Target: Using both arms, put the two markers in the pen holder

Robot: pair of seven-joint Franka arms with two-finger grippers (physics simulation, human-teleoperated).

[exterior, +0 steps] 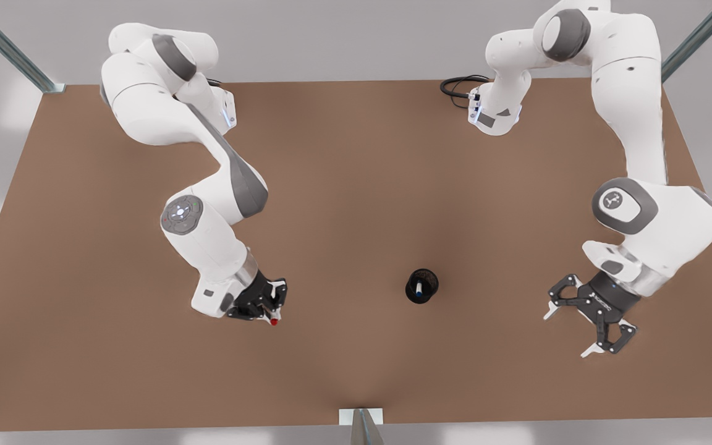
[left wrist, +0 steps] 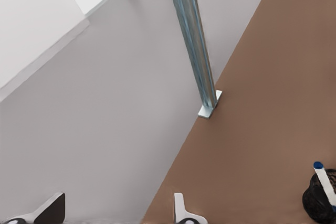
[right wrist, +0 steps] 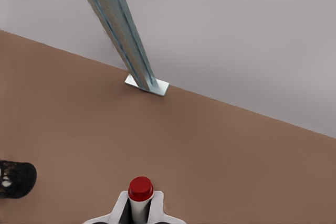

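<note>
Front view: right end effector (exterior: 267, 307) grips red marker (exterior: 274, 321) beside open table (exterior: 343, 204).

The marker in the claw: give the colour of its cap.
Red. The marker shows best in the right wrist view, clamped in the right claw.

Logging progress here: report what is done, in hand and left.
Done: the blue marker stands in the pen holder. In hand: the right gripper, at the front view's left, grips the red marker. Left: carry it to the holder. The left gripper waits open at the front view's right.
</note>
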